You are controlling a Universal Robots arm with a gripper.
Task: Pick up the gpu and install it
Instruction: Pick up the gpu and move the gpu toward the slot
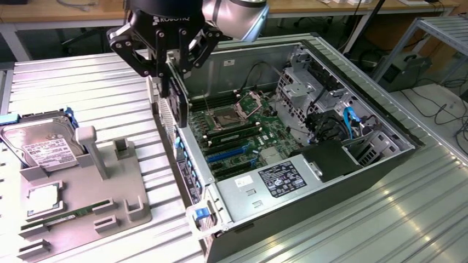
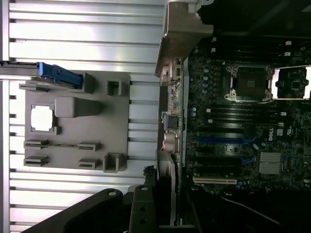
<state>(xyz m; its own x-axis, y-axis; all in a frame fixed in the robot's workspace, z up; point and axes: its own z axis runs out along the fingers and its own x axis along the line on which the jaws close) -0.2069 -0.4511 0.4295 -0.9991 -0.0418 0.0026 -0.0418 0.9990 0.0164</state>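
The gpu hangs upright, clamped between the fingers of the gripper, over the open computer case's wall at the exterior view's left, held on edge, apparently to meet the motherboard's slots.

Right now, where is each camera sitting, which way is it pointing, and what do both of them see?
Exterior view: sits high off the arm, looking down into the open computer case; it shows the arm's wrist and the gripper closed on the gpu.
Wrist view: rides on the wrist, looking down past the gripper's dark fingers onto the case edge.
Shared: the motherboard and the grey parts tray beside the case.
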